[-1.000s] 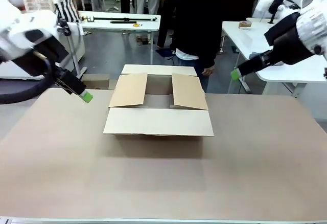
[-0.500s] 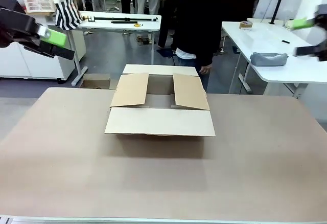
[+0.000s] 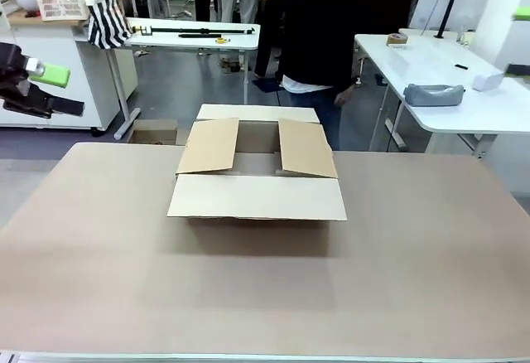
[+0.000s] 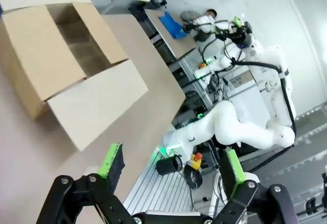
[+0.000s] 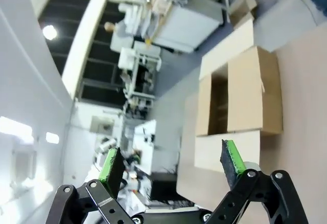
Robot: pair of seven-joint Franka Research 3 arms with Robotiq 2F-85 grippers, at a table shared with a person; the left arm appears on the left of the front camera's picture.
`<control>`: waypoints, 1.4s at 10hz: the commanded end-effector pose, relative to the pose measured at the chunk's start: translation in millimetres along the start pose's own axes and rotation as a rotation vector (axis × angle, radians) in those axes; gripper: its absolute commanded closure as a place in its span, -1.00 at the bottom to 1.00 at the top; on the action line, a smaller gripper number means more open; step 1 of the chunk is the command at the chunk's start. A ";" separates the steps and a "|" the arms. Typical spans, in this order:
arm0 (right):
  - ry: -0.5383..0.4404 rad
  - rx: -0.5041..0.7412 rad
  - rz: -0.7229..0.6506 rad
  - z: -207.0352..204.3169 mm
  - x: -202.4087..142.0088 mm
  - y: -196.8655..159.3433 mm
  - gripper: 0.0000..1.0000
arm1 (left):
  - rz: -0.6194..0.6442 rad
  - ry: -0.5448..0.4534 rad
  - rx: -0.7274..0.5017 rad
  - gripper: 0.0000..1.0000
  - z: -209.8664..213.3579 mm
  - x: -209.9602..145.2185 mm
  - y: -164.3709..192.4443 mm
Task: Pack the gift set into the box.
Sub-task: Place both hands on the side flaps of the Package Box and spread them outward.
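Observation:
The box (image 3: 257, 197), a shallow brown cardboard carton, sits in the middle of the table with its four flaps spread and nothing visible inside. My left gripper (image 3: 43, 89) is raised at the far left edge, well away from the box, open and holding nothing. My right gripper (image 3: 520, 44) is high at the far right edge. In the left wrist view the open left gripper (image 4: 172, 162) points out past the table's edge, with the box (image 4: 66, 65) off to the upper left. The right wrist view shows the right gripper (image 5: 171, 161) open and the box (image 5: 237, 93) far below. The gift set is out of view.
A person in dark clothes (image 3: 327, 23) stands behind the box, one hand (image 3: 341, 96) hanging by the far table edge. A white side table (image 3: 464, 118) at the right carries a grey pouch (image 3: 435, 95). A small carton (image 3: 153, 133) sits on the floor beyond the table.
Both arms have risen and swung outward from beside the box to the picture's edges. The box has stayed put.

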State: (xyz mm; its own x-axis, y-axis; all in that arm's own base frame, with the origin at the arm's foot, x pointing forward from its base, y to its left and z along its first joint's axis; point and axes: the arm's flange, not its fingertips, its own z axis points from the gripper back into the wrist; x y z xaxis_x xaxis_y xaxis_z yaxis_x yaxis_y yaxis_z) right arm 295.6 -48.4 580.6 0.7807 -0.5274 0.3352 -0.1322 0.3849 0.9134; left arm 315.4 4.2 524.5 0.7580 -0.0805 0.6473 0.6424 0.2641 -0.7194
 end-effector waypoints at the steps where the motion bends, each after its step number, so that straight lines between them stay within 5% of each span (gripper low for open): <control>1: 0.023 -0.002 0.055 0.6 0.6 4.3 -1.00 | -0.059 0.018 -0.055 -1.00 -13.6 5.2 -10.8; 7: 0.023 -0.002 0.055 0.6 0.6 4.3 -1.00 | 0.032 0.053 -0.005 -1.00 -20.7 8.8 -23.1; 9: 0.023 -0.002 0.055 0.6 0.6 4.3 -1.00 | 0.185 0.194 0.254 -1.00 -65.8 54.8 -29.1; 10: 0.023 -0.002 0.055 0.6 0.6 4.3 -1.00 | 0.240 0.404 0.339 -1.00 -106.1 85.9 -21.7; 14: 0.023 -0.002 0.055 0.6 0.6 4.3 -1.00 | 0.304 0.567 0.663 -1.00 -214.9 144.5 30.4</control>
State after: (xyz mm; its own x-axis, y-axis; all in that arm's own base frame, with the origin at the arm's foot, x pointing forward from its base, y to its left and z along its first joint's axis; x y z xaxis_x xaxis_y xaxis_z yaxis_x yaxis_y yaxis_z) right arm 290.9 -48.0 584.0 0.7940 -0.4951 0.3528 -0.1371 0.4195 0.8973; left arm 447.4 -209.7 531.9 0.9335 -0.3201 0.1617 0.3579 0.8036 -0.4755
